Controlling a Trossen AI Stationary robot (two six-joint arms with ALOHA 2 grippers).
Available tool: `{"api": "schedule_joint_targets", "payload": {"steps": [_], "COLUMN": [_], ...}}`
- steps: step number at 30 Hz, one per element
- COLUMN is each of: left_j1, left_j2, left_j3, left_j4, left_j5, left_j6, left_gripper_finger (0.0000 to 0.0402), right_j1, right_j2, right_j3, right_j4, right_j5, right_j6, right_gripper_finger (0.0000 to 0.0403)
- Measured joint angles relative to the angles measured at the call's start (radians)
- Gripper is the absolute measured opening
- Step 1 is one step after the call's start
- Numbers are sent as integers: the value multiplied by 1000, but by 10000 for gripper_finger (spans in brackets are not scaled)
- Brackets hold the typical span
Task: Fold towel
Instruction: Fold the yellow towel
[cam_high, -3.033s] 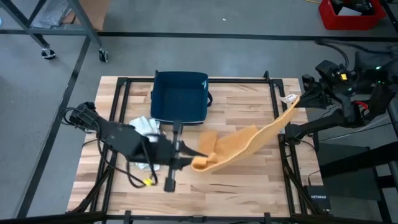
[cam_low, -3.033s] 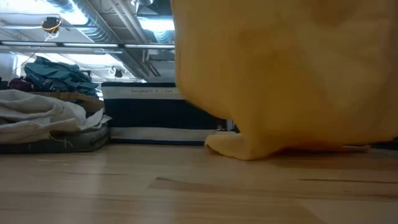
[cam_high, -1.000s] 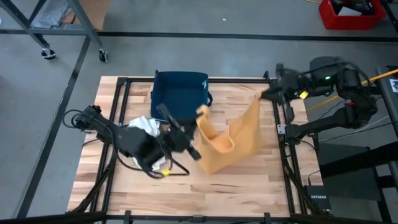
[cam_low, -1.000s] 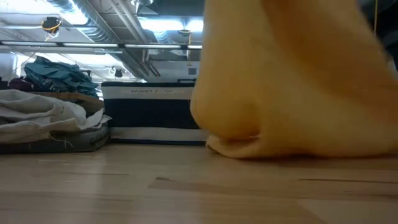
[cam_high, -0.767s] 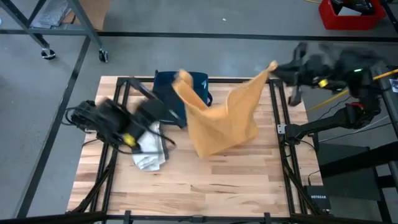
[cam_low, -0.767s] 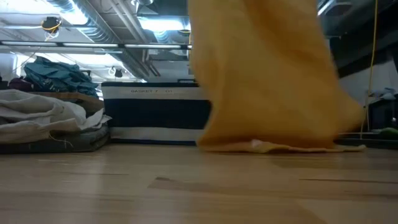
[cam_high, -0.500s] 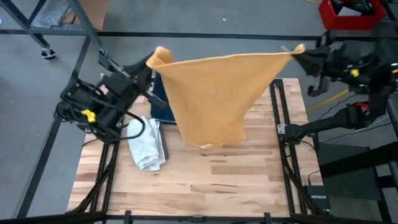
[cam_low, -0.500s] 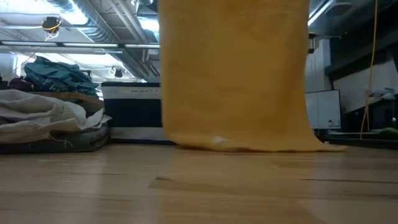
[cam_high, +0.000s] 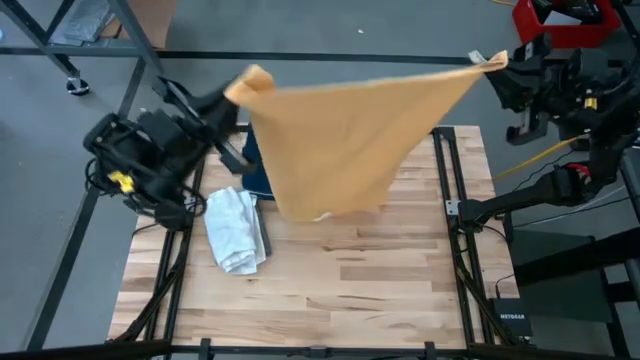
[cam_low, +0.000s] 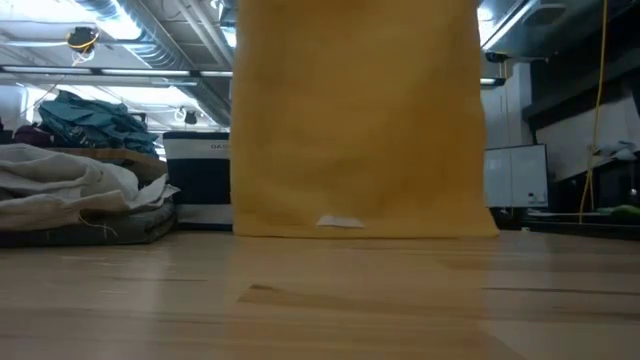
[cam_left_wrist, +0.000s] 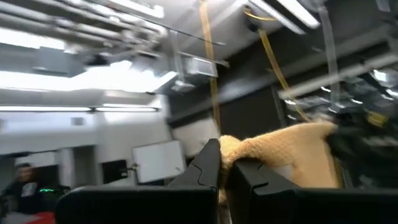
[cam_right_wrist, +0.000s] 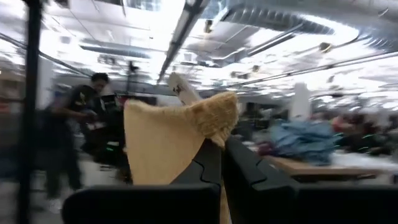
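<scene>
Behind towel (cam_low: 358, 120), hidden basket (cam_high: 250, 160).

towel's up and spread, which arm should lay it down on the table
Neither alone. The left gripper and right gripper each pinch a top corner of the yellow towel, which hangs stretched between them, its bottom edge near the table. Probably both should lower together.

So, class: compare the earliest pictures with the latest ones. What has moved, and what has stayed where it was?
The orange towel, earlier sagging in a bunch on the table, now hangs spread out. The left gripper and right gripper, each clamped on a corner, have lifted and pulled apart towards the table's far side. The white cloth and blue basket stayed put.
</scene>
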Motion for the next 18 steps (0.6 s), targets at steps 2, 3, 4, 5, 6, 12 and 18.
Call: {"api": "schedule_joint_targets", "payload": {"steps": [2,3,4,5,6,12,18], "left_j1": [-17,-28,-40,-55,-71,-157,-195], "left_j2": [1,1,1,1,1,7,29], "left_j3": [0,0,0,0,0,0,0], "left_j4": [-85,-123,-157,-183,-201,-340,-409], "left_j5": [0,-3,-8,-11,-12,-17,-19], "left_j6": [-50,-79,-114,-150,-184,-377,-472], "left_gripper_finger": [0,0,0,0,0,0,0], "right_j1": [0,0,0,0,0,0,0], "right_j2": [1,1,0,-1,-6,-49,-91], "right_j3": [0,0,0,0,0,0,0], "right_j4": [-25,-49,-74,-99,-121,-270,-298], "right_j5": [-61,-95,-123,-146,-165,-233,-346], "right_j6": [51,72,91,110,135,291,455], "right_gripper_finger": [4,4,4,4,4,4,4]}}
